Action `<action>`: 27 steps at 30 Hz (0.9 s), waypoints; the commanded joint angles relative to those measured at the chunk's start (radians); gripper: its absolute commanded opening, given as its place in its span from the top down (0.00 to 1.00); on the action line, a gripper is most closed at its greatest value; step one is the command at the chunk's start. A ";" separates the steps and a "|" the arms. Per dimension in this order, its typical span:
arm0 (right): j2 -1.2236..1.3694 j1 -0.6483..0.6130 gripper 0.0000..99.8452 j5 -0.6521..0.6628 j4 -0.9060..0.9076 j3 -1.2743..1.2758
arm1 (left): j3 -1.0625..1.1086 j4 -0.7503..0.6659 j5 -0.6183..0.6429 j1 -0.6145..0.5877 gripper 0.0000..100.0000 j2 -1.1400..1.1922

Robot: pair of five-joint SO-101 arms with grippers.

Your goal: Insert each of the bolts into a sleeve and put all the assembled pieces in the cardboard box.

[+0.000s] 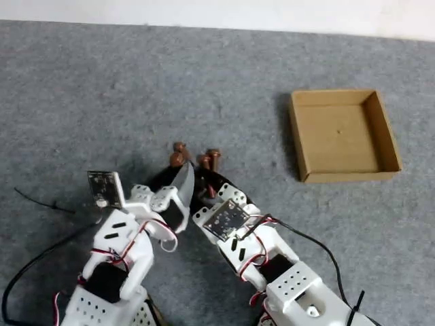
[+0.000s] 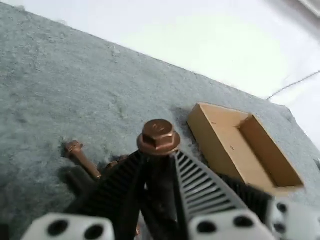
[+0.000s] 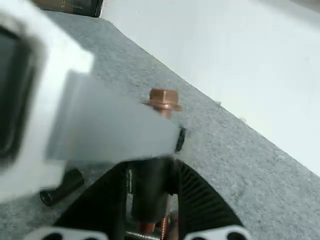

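My left gripper [image 2: 159, 157] is shut on a copper bolt [image 2: 159, 136], whose hex head stands just above the ribbed fingers. My right gripper [image 3: 150, 172] is shut on a black sleeve [image 3: 150, 187]. The same bolt's head [image 3: 162, 98] rises above that sleeve, and copper thread shows below it. The left gripper's white finger [image 3: 100, 130] crosses in front. In the high view both grippers [image 1: 183, 182] [image 1: 207, 191] meet at the table's middle, beside a few loose bolts [image 1: 212, 157]. The cardboard box [image 1: 341, 134] lies open to the right, apart from the grippers.
A loose bolt [image 2: 80, 156] lies on the grey carpet near the left gripper. A black sleeve [image 3: 62, 186] lies on the carpet beside the right gripper. Cables [image 1: 41, 204] trail from both arms along the near edge.
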 commanded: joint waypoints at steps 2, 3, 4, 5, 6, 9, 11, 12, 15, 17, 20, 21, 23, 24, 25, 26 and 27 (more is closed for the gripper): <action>-0.021 0.010 1.00 0.008 -0.024 0.064 | -0.030 -0.012 0.092 -0.082 0.74 -0.004; -0.021 0.010 1.00 0.008 -0.024 0.064 | -0.030 0.005 0.094 -0.067 0.70 -0.004; -0.021 0.010 1.00 0.008 -0.024 0.064 | -0.033 0.028 0.094 -0.050 0.66 -0.004; -0.021 0.010 1.00 0.008 -0.022 0.064 | -0.036 0.046 0.094 -0.033 0.63 -0.004; -0.021 0.010 1.00 0.008 -0.022 0.065 | -0.042 0.058 0.094 -0.022 0.62 -0.004; -0.021 0.010 1.00 0.008 -0.022 0.065 | -0.065 0.092 0.097 -0.008 0.62 -0.004; -0.021 0.012 1.00 0.008 -0.022 0.065 | -0.076 0.107 0.098 -0.007 0.62 -0.004; -0.021 0.012 1.00 0.008 -0.022 0.064 | -0.081 0.109 0.098 -0.008 0.62 -0.004; -0.021 0.012 1.00 0.008 -0.022 0.064 | -0.101 0.109 0.138 -0.022 0.62 -0.004; -0.021 0.012 1.00 0.008 -0.022 0.064 | -0.125 0.110 0.199 -0.079 0.62 -0.004; -0.021 0.013 1.00 0.008 -0.022 0.062 | -0.160 0.110 0.302 -0.213 0.62 -0.004; -0.021 0.013 1.00 0.008 -0.022 0.062 | -0.166 0.109 0.325 -0.254 0.62 -0.004; -0.021 0.015 1.00 0.008 -0.022 0.062 | -0.163 0.104 0.351 -0.312 0.63 -0.004; -0.021 0.015 1.00 0.008 -0.022 0.062 | -0.162 0.104 0.351 -0.323 0.64 -0.004; -0.021 0.016 1.00 0.008 -0.022 0.062 | -0.162 0.104 0.347 -0.325 0.66 -0.004; -0.021 0.016 1.00 0.008 -0.022 0.062 | -0.160 0.104 0.339 -0.323 0.69 -0.004; -0.021 0.016 1.00 0.008 -0.022 0.062 | -0.160 0.104 0.328 -0.323 0.72 -0.004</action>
